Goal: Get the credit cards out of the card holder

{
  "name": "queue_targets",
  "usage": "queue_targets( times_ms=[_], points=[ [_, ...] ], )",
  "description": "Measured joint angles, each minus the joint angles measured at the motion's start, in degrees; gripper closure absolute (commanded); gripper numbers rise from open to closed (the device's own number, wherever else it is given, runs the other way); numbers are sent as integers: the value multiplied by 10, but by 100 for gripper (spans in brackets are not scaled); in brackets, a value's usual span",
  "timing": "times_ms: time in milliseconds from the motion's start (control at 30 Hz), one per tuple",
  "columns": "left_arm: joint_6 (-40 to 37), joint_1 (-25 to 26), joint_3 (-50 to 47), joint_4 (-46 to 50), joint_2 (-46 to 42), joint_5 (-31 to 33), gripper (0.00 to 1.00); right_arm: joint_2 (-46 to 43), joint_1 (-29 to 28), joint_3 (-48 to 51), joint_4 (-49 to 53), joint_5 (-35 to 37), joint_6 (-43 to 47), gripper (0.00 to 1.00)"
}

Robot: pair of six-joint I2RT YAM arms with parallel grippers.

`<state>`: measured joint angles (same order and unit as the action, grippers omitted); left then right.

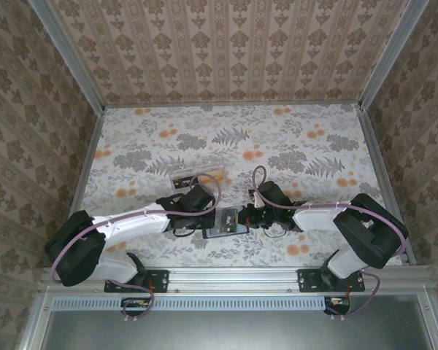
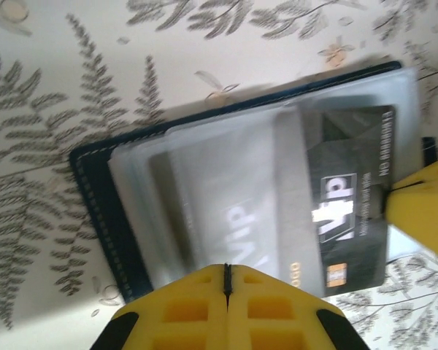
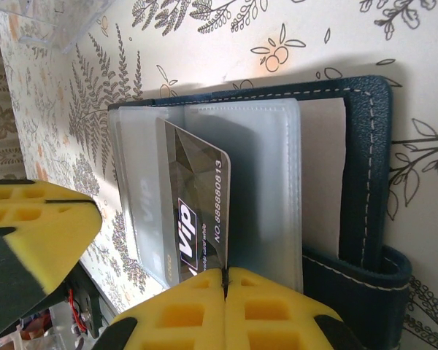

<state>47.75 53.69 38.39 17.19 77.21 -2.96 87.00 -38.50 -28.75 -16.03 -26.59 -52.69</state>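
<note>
Near the front edge of the floral table, between the two arms, the card holder lies open and flat with its clear sleeves facing up. A dark credit card marked VIP stands partly out of one sleeve, tilted off the panel.

The right gripper has its yellow pads pressed together. The card's long edge runs straight into the seam between them, so it looks clamped on that edge, a thin pinch suited to sliding a flat card out along its sleeve.

The left gripper also has its pads together, sitting at the opposite side of the holder over the sleeve edge. I judge it is there to pin the holder down so the wallet does not travel with the card. Whether it actually bears on the sleeve I cannot tell.

A clear plastic box sits farther back, well apart from this work. The card is not yet free, and other sleeves may hold more.
</note>
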Motion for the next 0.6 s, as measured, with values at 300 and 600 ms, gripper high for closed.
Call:
queue_targets(
  times_ms=[300,600],
  points=[
    [-5,8,23,-16,75,-2,100,1,0,0,0,0,0,89],
    [-4,15,24,-33,81,-2,100,2,-1,0,0,0,0,76]
  ],
)
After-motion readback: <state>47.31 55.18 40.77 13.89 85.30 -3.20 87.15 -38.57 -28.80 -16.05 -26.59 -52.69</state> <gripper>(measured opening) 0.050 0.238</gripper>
